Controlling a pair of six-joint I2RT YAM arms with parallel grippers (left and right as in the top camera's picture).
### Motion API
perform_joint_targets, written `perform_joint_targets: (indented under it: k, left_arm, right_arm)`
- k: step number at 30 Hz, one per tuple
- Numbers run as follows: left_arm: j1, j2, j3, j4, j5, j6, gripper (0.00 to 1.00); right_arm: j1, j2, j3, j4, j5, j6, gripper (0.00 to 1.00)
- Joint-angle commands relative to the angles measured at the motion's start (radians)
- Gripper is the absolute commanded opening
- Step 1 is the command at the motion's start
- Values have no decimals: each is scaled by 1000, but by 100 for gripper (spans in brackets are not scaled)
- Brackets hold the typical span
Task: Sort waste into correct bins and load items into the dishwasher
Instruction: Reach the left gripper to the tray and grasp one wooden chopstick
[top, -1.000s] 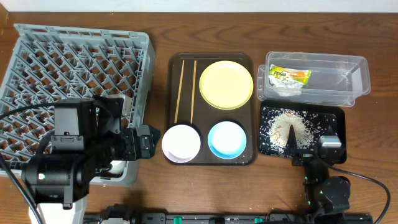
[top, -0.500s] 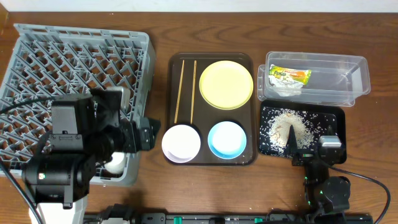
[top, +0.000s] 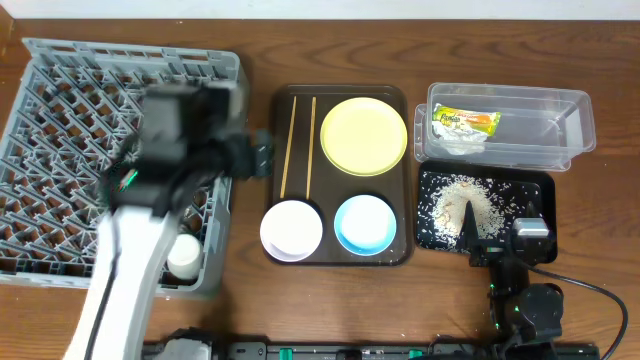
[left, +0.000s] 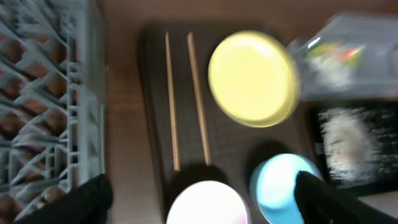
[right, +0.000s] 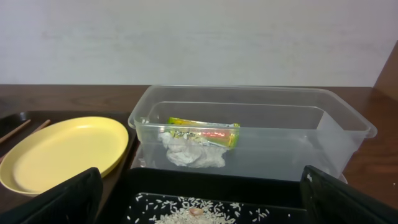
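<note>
My left gripper (top: 256, 156) is open and empty, blurred, between the grey dish rack (top: 60, 120) and the two chopsticks (top: 288, 145). In its wrist view (left: 202, 208) the chopsticks (left: 172, 106), yellow plate (left: 252, 78), white bowl (left: 205, 202) and blue bowl (left: 283, 186) lie below it. The overhead view shows the yellow plate (top: 364, 136), white bowl (top: 291, 229) and blue bowl (top: 361, 224). My right gripper (top: 500, 228) is open over the black tray (top: 540, 190) of rice (right: 186, 211). The clear tub (right: 348, 124) holds the wrapper (right: 202, 132) and a whitish scrap (right: 193, 152).
The dishes and chopsticks lie on a dark brown serving tray (top: 275, 150) in the middle. A small white cup-like object (top: 183, 255) sits in the rack's front right corner. The clear tub stands behind the black tray at the right.
My left arm has swung up from the rack's front edge to the gap between the rack and the brown tray, uncovering the white object in the rack. The right arm has not moved.
</note>
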Motion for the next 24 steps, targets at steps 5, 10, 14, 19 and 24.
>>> perform_joint_targets:
  k: [5,10,14,19,24]
  left_arm:
    - [-91,301,8,192,-151,55,75]
    - [-91,464,7,304,-272,60,63]
    - [-94,571,7,349,-237,58,61]
    - [-103,644,7,363,-190,48,52]
    - [-124,685,3,357,-188,14,45]
  right_arm:
    - [-13,-10,-3,0,0,-10,99]
    - [-13,-10,-3,-1,0,-10,99]
    - [-13,-10,-3,0,0,-10,99]
    - [-13,-10,-3,-1,0,-10,99]
    - [-13,-10,-3,0,0,-10,99]
